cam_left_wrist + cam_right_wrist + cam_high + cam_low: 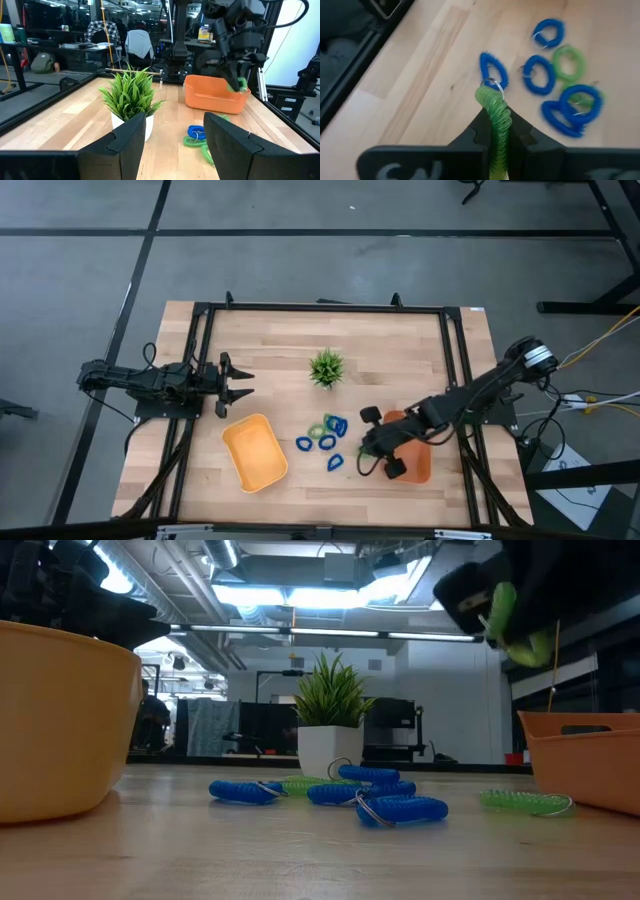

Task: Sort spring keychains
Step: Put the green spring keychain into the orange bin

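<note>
A pale wooden plank table [290, 340] carries a yellow plastic tray [255, 452], an orange plastic tray [415, 461], a small spiky green potted plant [326, 367] — and scattered blue and green coiled keychains [327, 440] between the trays.

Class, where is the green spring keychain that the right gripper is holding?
In the right wrist view, the green spring keychain hangs pinched in the right gripper, above the table, between the orange tray and the loose keychains.

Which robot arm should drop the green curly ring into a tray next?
Probably the right one: the right gripper already pinches a green keychain beside the orange tray. The left gripper is open, holding nothing, across the table.
</note>
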`<state>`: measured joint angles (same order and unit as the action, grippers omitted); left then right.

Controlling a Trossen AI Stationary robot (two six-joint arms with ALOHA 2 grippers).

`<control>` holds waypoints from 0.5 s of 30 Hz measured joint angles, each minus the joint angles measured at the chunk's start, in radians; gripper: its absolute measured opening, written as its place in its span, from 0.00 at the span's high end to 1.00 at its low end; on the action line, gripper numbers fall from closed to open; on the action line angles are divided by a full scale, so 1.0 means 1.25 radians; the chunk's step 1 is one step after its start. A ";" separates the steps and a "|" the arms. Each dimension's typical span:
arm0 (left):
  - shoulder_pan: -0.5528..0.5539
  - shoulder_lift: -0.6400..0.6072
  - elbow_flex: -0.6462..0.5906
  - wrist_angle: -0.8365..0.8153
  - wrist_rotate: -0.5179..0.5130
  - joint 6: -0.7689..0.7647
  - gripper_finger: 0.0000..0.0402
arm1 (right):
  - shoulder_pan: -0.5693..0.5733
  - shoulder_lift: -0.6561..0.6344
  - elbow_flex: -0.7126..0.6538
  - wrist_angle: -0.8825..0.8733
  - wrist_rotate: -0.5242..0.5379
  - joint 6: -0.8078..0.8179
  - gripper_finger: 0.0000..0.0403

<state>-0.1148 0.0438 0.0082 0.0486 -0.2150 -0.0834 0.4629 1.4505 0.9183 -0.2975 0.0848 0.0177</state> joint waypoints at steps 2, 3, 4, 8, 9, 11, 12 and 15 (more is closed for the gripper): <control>0.000 0.000 0.000 0.000 0.000 0.000 0.51 | 0.010 -0.018 -0.006 0.001 0.035 0.000 0.94; 0.000 0.000 0.000 0.000 0.000 0.000 0.51 | 0.015 -0.026 -0.008 -0.001 0.048 0.000 0.94; 0.000 0.000 0.000 0.000 0.000 0.000 0.51 | 0.020 -0.033 -0.008 0.000 0.059 0.000 0.94; 0.000 0.000 0.000 0.000 0.000 0.000 0.51 | 0.036 -0.064 -0.031 0.030 0.083 0.000 0.94; 0.000 0.000 0.000 0.000 0.000 0.000 0.51 | 0.038 -0.071 -0.038 0.043 0.085 0.000 0.94; 0.000 0.000 0.000 0.000 0.000 0.000 0.51 | 0.042 -0.088 -0.054 0.056 0.085 0.000 0.94; 0.000 0.000 0.000 0.000 0.000 0.000 0.51 | 0.044 -0.096 -0.061 0.062 0.086 0.003 0.94; 0.000 0.000 0.000 0.000 0.000 0.000 0.51 | 0.055 -0.118 -0.077 0.064 0.118 0.024 0.94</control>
<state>-0.1148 0.0441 0.0082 0.0486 -0.2150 -0.0834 0.5314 1.3027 0.8223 -0.2174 0.2325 0.0474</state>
